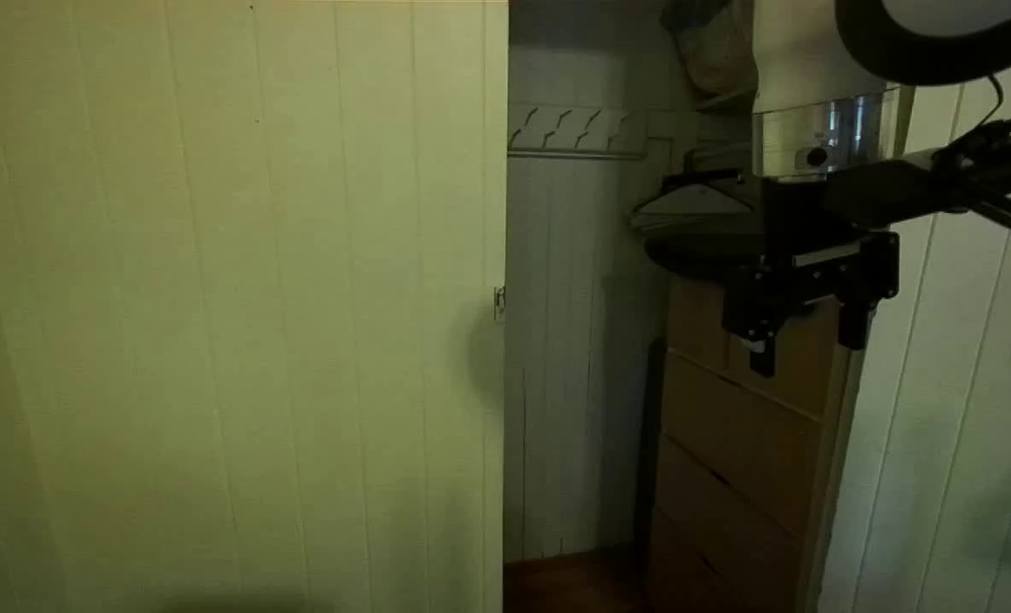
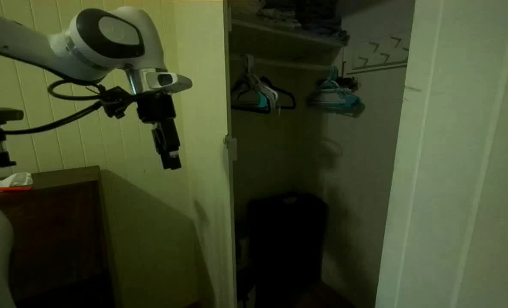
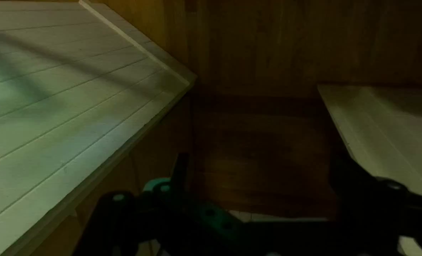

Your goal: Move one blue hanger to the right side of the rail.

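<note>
Blue hangers (image 2: 335,97) are hanging in a bunch on the rail (image 2: 294,64); the fingers (image 1: 762,358) are standing wide apart outside the closet (image 2: 279,164), gripping nothing.

In an exterior view the bunch is sitting near the hook board (image 2: 382,54); white and black hangers (image 2: 271,94) are hanging farther along the rail, a patch of similar blue (image 2: 262,101) showing among them, so which blue hanger is being meant cannot be told. Tight packing is inviting trouble: fingers closing there could be pinching two, or letting one thin hanger slip. Lifting too little could be snagging it on the rail. The pale wall edge (image 2: 213,137) is standing, in that view, between the arm (image 2: 108,47) and the hangers, so a careless swing inward could be striking it.
</note>
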You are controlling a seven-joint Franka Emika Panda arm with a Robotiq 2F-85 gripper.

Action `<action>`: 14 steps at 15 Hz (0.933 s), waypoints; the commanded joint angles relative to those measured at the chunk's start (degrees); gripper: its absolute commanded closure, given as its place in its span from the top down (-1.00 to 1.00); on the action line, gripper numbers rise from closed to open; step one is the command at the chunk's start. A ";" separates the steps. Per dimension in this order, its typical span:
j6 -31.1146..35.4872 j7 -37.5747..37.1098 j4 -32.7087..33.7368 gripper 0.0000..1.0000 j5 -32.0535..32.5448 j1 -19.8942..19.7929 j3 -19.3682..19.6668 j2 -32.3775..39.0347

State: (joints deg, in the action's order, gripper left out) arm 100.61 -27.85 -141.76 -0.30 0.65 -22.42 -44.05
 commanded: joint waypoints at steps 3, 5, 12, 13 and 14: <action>-0.11 -0.74 0.11 1.00 0.77 1.26 0.94 0.41; -0.11 -0.74 0.11 1.00 0.77 1.26 0.94 0.41; 21.32 19.20 2.93 1.00 11.03 -0.41 12.36 5.03; 24.25 22.98 4.76 1.00 11.19 -0.23 14.97 6.89; 27.19 26.79 6.39 1.00 10.80 0.29 17.38 8.68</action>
State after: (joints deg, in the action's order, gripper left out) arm 121.54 -10.34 -140.73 8.96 0.13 -10.83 -41.27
